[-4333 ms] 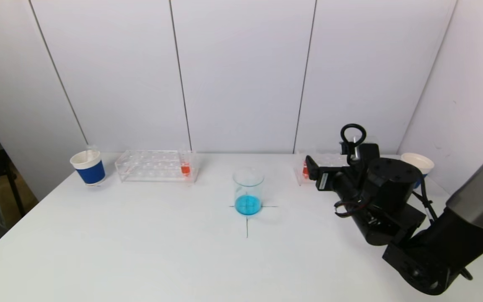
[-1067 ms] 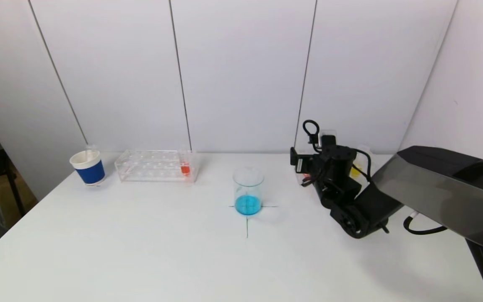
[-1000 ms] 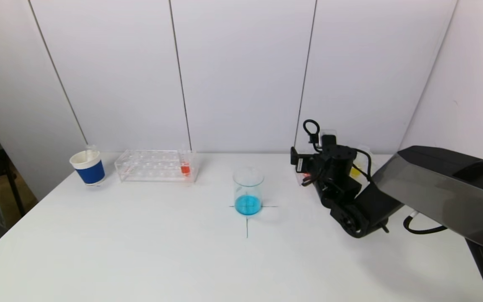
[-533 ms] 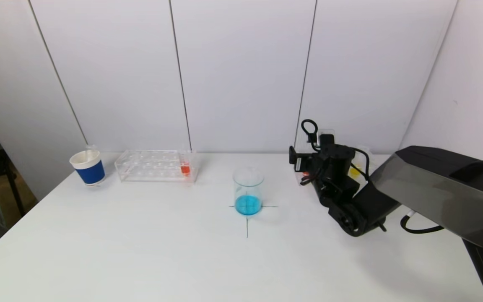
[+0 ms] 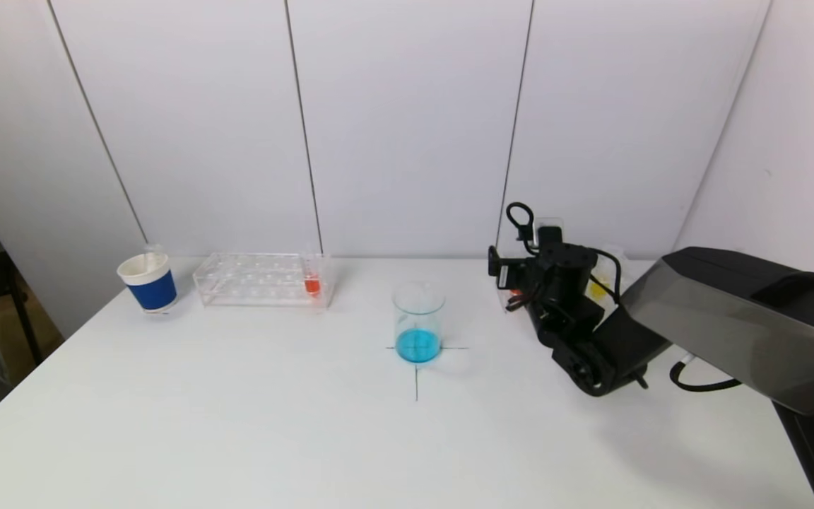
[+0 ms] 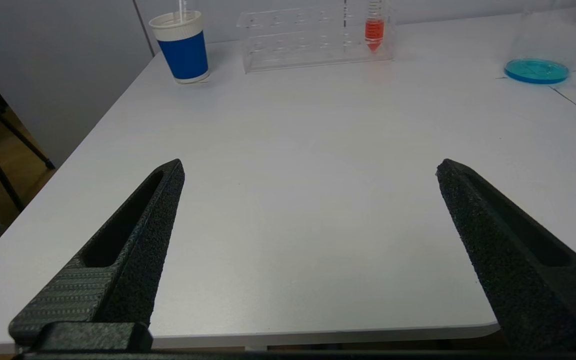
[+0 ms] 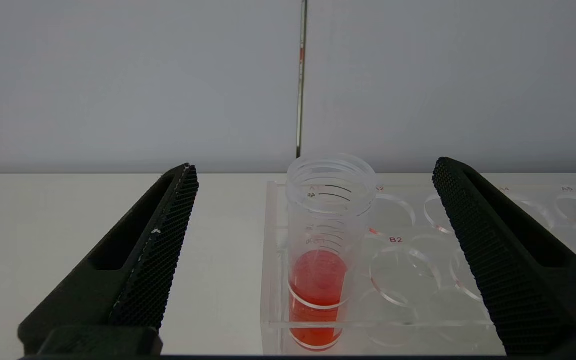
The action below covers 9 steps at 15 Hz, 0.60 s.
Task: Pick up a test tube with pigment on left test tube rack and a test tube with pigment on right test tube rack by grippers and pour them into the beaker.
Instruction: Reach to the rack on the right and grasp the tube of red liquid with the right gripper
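A glass beaker (image 5: 418, 322) with blue liquid stands on a cross mark at the table's middle. The left clear rack (image 5: 262, 280) holds a test tube with red pigment (image 5: 312, 281) at its right end. My right gripper (image 7: 315, 167) is open at the left end of the right rack (image 7: 418, 270). An open tube of red pigment (image 7: 324, 250) stands in that rack between the fingers, untouched. In the head view my right arm (image 5: 555, 283) hides most of that rack. My left gripper (image 6: 309, 165) is open and empty over the table's near left edge.
A blue paper cup (image 5: 148, 283) stands left of the left rack. Something yellow (image 5: 598, 288) shows behind my right wrist. The white wall rises just behind both racks. The table's front edge (image 6: 318, 332) lies below my left gripper.
Over the past seconds my right arm reached forward and left to the right rack's end. In the last second it held nearly still. Fingers stay open.
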{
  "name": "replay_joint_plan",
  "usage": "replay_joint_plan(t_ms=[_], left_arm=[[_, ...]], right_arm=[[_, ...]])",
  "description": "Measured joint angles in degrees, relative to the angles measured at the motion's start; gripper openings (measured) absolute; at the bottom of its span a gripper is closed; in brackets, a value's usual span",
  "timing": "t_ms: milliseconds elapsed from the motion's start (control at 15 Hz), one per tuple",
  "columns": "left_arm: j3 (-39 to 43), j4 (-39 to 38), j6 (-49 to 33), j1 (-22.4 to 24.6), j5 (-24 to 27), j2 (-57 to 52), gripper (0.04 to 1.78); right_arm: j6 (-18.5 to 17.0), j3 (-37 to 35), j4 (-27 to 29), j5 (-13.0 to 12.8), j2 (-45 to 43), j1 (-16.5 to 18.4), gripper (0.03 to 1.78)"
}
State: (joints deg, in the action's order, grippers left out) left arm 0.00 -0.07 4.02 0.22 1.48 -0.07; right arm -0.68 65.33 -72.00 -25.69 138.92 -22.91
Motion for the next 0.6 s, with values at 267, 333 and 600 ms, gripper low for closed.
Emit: replay_joint_plan(t_ms=[267, 333, 600], left_arm=[[0.0, 0.0, 0.0, 0.0, 0.0, 0.0, 1.76], [0.0, 0.0, 0.0, 0.0, 0.0, 0.0, 1.76], [0.0, 0.0, 0.0, 0.0, 0.0, 0.0, 1.76]], right_arm=[[0.3, 0.4, 0.0, 0.1, 0.2, 0.2, 1.71], [0.3, 0.5, 0.0, 0.1, 0.2, 0.2, 1.71], [0.4, 0.5, 0.0, 0.1, 0.3, 0.3, 1.71]])
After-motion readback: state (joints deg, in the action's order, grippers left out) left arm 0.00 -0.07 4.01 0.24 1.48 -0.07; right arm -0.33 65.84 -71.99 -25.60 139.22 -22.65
